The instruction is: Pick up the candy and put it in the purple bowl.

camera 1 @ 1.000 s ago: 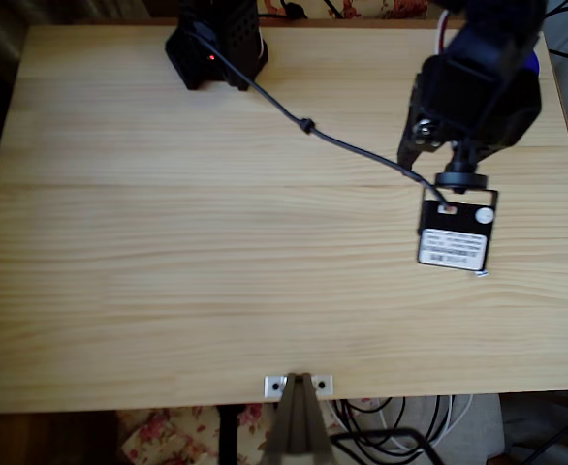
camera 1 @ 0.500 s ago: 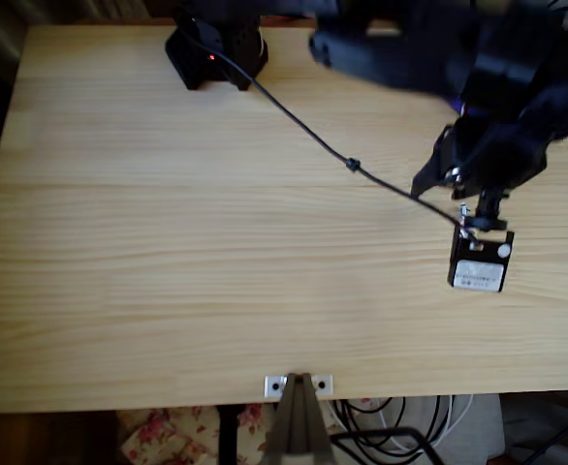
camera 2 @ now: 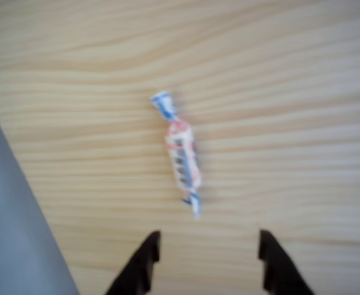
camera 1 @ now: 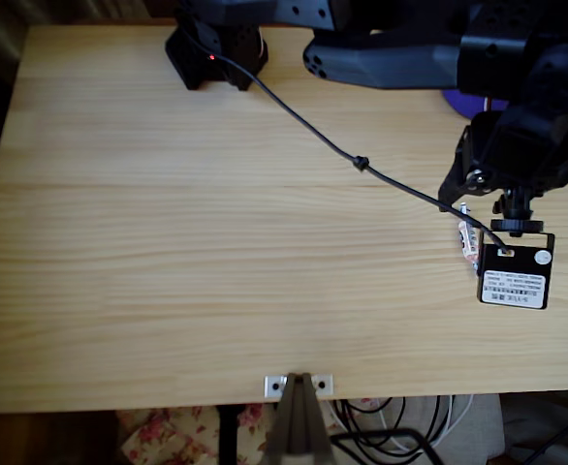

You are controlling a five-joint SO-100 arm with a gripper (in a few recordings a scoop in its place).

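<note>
Pale wooden counter (camera 2: 303,74) is carrying the white-and-blue wrapped candy (camera 2: 182,153); black jaws (camera 2: 207,258) are hanging wide apart, empty, lining up over it.

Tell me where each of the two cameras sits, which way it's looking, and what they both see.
Overhead view: fixed above the wooden table, looking straight down; it shows the black arm reaching to the picture's right, its base at the top, the wrist camera module, and part of the purple bowl behind the arm.
Wrist view: rides on the gripper, looking down at the tabletop; the two dark jaws stand apart at the bottom edge.
Shared: the wrapped candy, lying on the wood just ahead of the open jaws, seen near the arm's tip from above.
</note>
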